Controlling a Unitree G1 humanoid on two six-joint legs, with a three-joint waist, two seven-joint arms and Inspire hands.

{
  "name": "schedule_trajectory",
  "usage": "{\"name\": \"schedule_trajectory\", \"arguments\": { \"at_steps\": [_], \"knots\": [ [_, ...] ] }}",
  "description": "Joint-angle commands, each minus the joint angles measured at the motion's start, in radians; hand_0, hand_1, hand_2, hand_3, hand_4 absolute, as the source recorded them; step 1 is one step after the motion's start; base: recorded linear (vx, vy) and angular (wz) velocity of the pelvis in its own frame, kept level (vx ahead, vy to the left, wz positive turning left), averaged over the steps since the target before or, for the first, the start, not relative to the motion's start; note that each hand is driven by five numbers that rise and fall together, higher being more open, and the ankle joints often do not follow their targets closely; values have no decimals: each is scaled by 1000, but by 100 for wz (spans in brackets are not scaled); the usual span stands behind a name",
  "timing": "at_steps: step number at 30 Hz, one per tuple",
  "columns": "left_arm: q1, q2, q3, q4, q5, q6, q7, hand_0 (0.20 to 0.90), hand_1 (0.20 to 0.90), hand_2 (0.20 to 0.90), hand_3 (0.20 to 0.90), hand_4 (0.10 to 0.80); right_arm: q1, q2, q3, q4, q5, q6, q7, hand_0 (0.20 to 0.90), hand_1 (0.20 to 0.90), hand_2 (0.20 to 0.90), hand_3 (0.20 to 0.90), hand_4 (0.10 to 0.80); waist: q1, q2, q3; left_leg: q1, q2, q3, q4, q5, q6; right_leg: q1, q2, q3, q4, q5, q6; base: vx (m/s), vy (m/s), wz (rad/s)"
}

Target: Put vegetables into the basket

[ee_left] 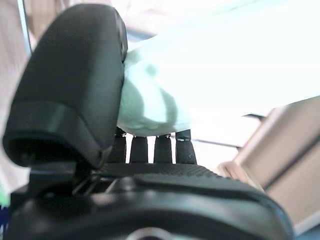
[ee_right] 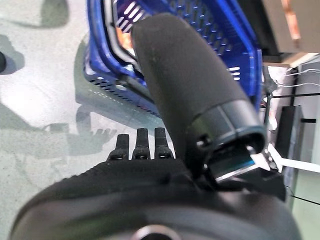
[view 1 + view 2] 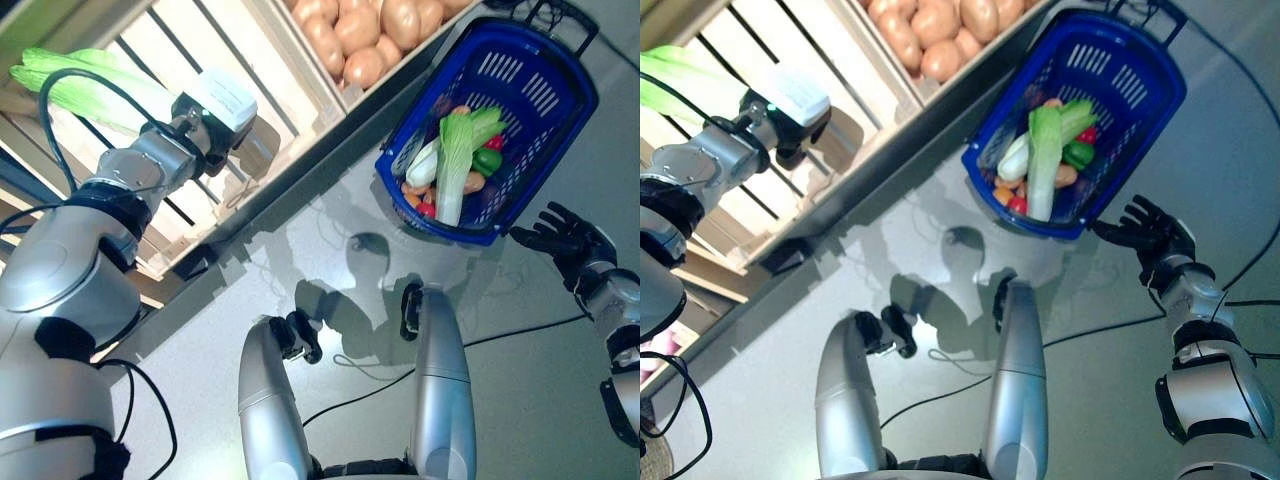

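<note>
While the left hand (image 1: 70,95) grips cabbage (image 3: 70,85), basket (image 3: 560,110) stands apart.

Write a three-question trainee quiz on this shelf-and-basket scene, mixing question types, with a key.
1. True or false: the left hand is closed on a pale green leafy vegetable up at the wooden shelf.
2. Multiple choice: where is the blue basket? A) hanging from the right hand B) on the floor below the crate of potatoes C) on the wooden shelf
3. Fill in: the right hand hangs beside the basket with its fingers ____.

Key: 1 true; 2 B; 3 open. The basket already holds a long cabbage, a green pepper and other vegetables.
</note>
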Motion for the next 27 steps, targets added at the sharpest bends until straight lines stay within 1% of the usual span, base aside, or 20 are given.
{"name": "schedule_trajectory", "arguments": {
  "at_steps": [1,3,4,6,10,11,12,13,15,16,17,18,19,21,23,25,26,27],
  "knots": [
    [-101,150,55,6,-90,8,110,300,300,300,300,400,-4,-5,-64,-7,17,-82,43,900,900,900,900,800,-25,-38,-5,101,30,-38,-124,30,-85,159,-29,19,-207,129,40,39,-13,-2],
    [-75,152,77,-2,-133,-26,139,300,300,300,300,400,16,9,-61,-17,2,-87,52,900,900,900,900,800,-20,-40,-31,147,24,-34,-167,44,-84,203,-31,11,-236,128,34,81,-18,0],
    [-46,155,105,-14,-238,-47,148,300,300,300,300,400,36,26,-57,-32,-18,-89,55,900,900,900,900,800,-16,-44,-53,185,18,-28,-201,55,-84,242,-31,2,-260,126,30,102,-23,9],
    [-4,154,167,-37,-325,-87,149,300,300,300,300,400,60,50,-48,-53,-31,-95,58,900,900,900,900,800,-10,-49,-78,241,7,-23,-252,70,-83,296,-32,-11,-296,126,26,90,-19,14],
    [106,133,299,-93,-416,-174,132,300,300,300,300,400,118,119,-42,-126,-63,-107,65,900,900,900,900,800,-2,-61,-135,361,-7,-7,-376,114,-81,419,-28,-39,-388,130,17,91,-15,7],
    [111,132,305,-96,-419,-176,129,300,300,300,300,400,120,121,-41,-129,-65,-106,64,900,900,900,900,800,-2,-61,-137,370,-9,-6,-384,117,-81,427,-28,-41,-394,131,17,94,-14,1],
    [139,126,338,-113,-457,-190,118,300,300,300,300,400,130,134,-40,-146,-68,-104,60,900,900,900,900,800,3,-63,-152,407,-15,-1,-421,129,-79,466,-26,-50,-424,133,15,112,-7,2],
    [187,108,393,-140,-496,-214,93,300,300,300,300,400,147,160,-37,-175,-78,-101,59,900,900,900,900,800,10,-67,-174,463,-26,6,-473,146,-76,528,-22,-66,-477,139,11,144,-9,3],
    [242,88,442,-179,-534,-220,77,300,300,300,300,400,157,183,-37,-210,-91,-77,38,900,900,900,900,800,18,-68,-201,533,-36,14,-543,169,-77,606,-5,-85,-553,149,7,148,-17,4],
    [284,71,479,-200,-562,-229,74,300,300,300,300,400,167,202,-38,-236,-93,-67,31,900,900,900,900,800,23,-69,-222,574,-44,22,-584,182,-80,651,7,-98,-600,156,4,123,-34,5],
    [321,55,514,-227,-590,-224,64,300,300,300,300,400,177,221,-37,-262,-97,-59,28,900,900,900,900,800,26,-71,-244,608,-54,39,-637,222,-71,689,19,-117,-660,187,-6,165,-24,4],
    [336,49,525,-237,-596,-218,59,300,300,300,300,400,184,226,-36,-272,-101,-55,28,900,900,900,900,800,28,-70,-250,629,-57,34,-640,202,-81,710,21,-116,-661,166,2,127,-30,-1],
    [396,23,578,-275,-658,-222,49,300,300,300,300,400,207,246,-35,-320,-106,-40,34,900,900,900,900,800,35,-73,-280,670,-71,55,-704,244,-71,753,31,-139,-731,199,-8,177,-19,-8],
    [483,-17,656,-325,-711,-218,12,300,300,300,300,400,249,277,-34,-379,-115,-20,42,900,900,900,900,800,44,-74,-317,740,-89,60,-789,273,-72,827,48,-156,-817,218,-6,209,-27,-9],
    [603,-79,746,-384,-830,-229,-50,300,300,300,300,400,293,311,-35,-454,-106,17,73,900,900,900,900,800,57,-75,-373,829,-113,63,-911,314,-72,922,71,-170,-940,252,2,267,-32,-2],
    [669,-117,792,-420,-923,-235,-88,300,300,300,300,400,308,330,-30,-506,-111,48,78,900,900,900,900,800,62,-75,-403,879,-131,62,-992,344,-73,975,86,-169,-1012,283,13,150,-19,-3],
    [679,-126,801,-426,-933,-233,-93,300,300,300,300,400,310,333,-29,-517,-111,60,75,900,900,900,900,800,63,-74,-408,890,-135,61,-1014,351,-73,984,89,-170,-1026,289,15,90,-9,-4],
    [700,-145,819,-440,-986,-235,-110,300,300,300,300,400,315,339,-26,-538,-106,86,74,900,900,900,900,800,65,-73,-419,912,-142,61,-1052,364,-74,1003,95,-169,-1053,301,19,62,-10,-6]
  ]
}}
